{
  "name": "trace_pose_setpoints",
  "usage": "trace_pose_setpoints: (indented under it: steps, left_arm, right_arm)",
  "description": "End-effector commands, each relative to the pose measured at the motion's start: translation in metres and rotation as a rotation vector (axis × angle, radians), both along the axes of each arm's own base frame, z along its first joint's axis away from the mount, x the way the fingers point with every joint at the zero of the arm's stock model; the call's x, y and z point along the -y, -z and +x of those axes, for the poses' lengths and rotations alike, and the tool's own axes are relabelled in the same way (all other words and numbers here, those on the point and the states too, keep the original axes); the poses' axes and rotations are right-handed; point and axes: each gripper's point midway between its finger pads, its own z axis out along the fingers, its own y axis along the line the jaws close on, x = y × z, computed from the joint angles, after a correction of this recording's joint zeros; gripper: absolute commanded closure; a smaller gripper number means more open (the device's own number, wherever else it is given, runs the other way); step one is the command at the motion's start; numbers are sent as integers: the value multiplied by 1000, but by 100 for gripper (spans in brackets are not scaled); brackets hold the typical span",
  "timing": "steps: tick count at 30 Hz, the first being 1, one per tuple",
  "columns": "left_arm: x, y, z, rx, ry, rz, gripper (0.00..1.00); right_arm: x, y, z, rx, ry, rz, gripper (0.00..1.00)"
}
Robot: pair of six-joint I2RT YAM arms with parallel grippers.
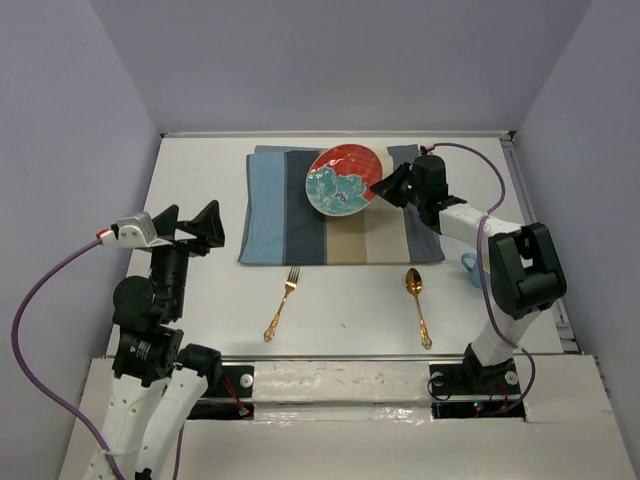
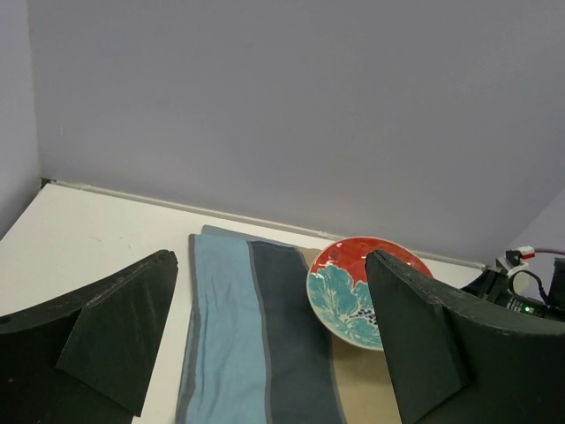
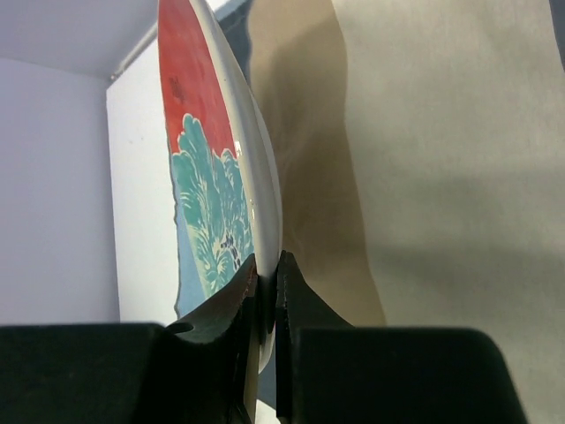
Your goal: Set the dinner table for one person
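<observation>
A red and teal flowered plate (image 1: 342, 180) is held tilted above the far part of the striped placemat (image 1: 290, 215), which lies on the white dinner table (image 1: 200, 300). My right gripper (image 1: 383, 190) is shut on the plate's right rim; in the right wrist view the fingers (image 3: 296, 296) pinch the plate (image 3: 216, 194) edge-on. My left gripper (image 1: 192, 228) is open and empty at the left of the placemat, above the table. The left wrist view shows the plate (image 2: 349, 296) and placemat (image 2: 238, 344) between its fingers. A gold fork (image 1: 282, 303) and gold spoon (image 1: 418, 300) lie near the front.
A light blue cup (image 1: 470, 266) sits at the right, partly behind the right arm. The table's raised rim (image 1: 330, 134) runs along the far side against the grey wall. The right arm's purple cable loops above the table's right side.
</observation>
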Motion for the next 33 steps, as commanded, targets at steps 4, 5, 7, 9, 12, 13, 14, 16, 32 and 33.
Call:
trace_pose_setpoints:
  steps: [4,5,7,9,12,13,14,16,32,33]
  left_arm:
    - [4,-8,3,25,19,3,1]
    - [5,-8,3,25,22,4,1]
    - [5,-7,4,21,22,5,1]
    - [5,-7,4,21,22,4,1]
    - [5,-7,5,18,24,5,1]
    - [5,-7,5,19,24,3,1]
    - [5,-7,5,19,24,3,1]
    - [6,-7,5,20,25,5,1]
    - [8,-12,0,37,45,-4,1]
    - [9,-12,0,39,50,-4,1]
  right_arm:
    - [-19,-56,13,174,-96,172,100]
    - [-19,-48,12,156,-96,171,100]
    - [-19,-30,11,118,-94,165,100]
    - [-18,-14,11,87,-84,156,100]
    - [-20,4,10,38,-99,143,100]
    - [-20,12,9,21,-99,136,100]
    - [-17,16,9,16,-84,126,96]
    - [-12,26,6,-9,-69,97,81]
    - [42,26,-84,-18,-73,-257,16]
    - [48,33,-98,-51,-75,-278,16]
